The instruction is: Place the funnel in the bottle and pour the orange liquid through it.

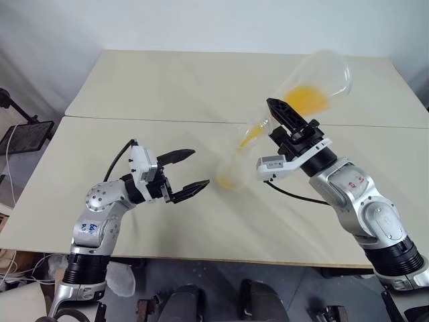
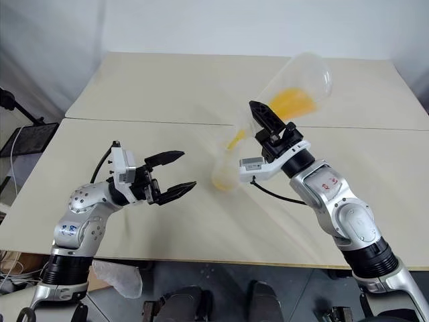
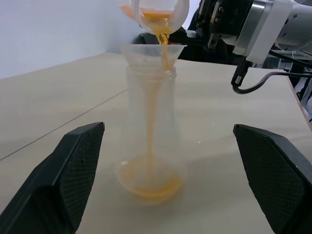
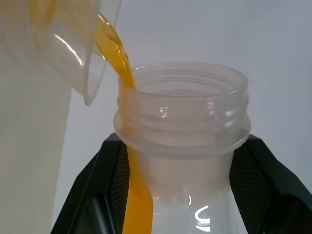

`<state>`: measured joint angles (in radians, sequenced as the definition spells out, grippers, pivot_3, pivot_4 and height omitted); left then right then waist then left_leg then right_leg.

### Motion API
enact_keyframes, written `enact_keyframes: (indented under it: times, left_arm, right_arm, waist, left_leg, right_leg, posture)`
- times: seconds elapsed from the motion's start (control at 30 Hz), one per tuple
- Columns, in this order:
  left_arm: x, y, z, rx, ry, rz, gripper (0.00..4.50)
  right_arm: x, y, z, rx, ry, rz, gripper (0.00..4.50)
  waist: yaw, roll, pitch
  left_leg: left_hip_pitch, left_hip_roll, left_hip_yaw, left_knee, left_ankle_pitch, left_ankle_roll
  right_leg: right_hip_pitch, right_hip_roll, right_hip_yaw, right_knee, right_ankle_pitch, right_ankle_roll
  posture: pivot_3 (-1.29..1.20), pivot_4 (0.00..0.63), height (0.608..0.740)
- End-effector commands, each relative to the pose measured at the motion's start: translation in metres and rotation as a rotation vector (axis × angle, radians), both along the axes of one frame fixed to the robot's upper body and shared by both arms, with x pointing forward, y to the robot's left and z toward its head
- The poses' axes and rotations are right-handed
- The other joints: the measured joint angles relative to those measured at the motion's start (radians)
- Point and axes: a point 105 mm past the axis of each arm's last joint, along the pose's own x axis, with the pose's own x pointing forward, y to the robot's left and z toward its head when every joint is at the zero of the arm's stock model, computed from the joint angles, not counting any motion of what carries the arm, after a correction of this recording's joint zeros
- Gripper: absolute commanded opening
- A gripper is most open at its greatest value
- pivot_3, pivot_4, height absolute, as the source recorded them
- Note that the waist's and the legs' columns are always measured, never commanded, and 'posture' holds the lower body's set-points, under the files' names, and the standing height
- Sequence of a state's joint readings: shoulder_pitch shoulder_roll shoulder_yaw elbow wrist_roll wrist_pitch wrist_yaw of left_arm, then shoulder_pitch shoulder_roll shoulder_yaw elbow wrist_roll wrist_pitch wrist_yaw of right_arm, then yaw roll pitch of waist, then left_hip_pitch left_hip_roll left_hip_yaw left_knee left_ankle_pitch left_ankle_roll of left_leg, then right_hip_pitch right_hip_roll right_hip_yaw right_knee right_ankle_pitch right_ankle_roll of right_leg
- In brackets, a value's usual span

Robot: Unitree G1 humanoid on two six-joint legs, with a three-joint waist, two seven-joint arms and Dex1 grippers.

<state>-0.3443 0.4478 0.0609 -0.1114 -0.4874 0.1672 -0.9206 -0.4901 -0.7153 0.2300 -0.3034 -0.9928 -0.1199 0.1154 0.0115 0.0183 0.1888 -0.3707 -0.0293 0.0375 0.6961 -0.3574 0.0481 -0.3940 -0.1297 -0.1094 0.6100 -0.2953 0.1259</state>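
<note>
Left gripper (image 1: 188, 172) nearest, fingers spread wide, empty, just left of bottle (image 3: 150, 126), not touching. Bottle upright on table (image 1: 134, 87), funnel (image 3: 153, 50) seated in neck. Beyond, right gripper (image 1: 289, 122) clamped on flask (image 1: 315, 77), tilted mouth-down toward funnel; orange liquid (image 3: 148, 181) streaming through, pooling in bottle base.

Bare lab: plain pale tables (image 1: 167, 87), blank white wall (image 1: 201, 20).
</note>
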Motion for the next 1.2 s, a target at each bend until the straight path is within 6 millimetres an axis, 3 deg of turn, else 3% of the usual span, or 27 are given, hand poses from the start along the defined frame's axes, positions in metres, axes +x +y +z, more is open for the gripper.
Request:
enact_keyframes:
  times: [0.03,1.2]
  left_arm:
    - [-0.0066,-0.0028,0.0097,-0.015,-0.048,-0.013,4.5]
    - [-0.0057,-0.0044,0.01,-0.026,-0.053,-0.003,4.5]
  right_arm:
    - [-0.0043,-0.0028,0.0168,0.02,-0.073,0.002,2.43]
    - [0.0,-0.0013,0.0204,0.008,-0.093,-0.003,2.43]
  waist:
    - [0.0,0.0,0.0]
    - [-0.012,0.0,0.0]
  left_leg:
    - [0.0,0.0,0.0,0.0,0.0,0.0]
    - [0.0,0.0,0.0,0.0,0.0,0.0]
  right_leg:
    - [0.0,0.0,0.0,0.0,0.0,0.0]
    - [0.0,0.0,0.001,0.0,0.0,0.0]
  posture:
    - [0.0,0.15,0.74]
    - [0.0,0.15,0.74]
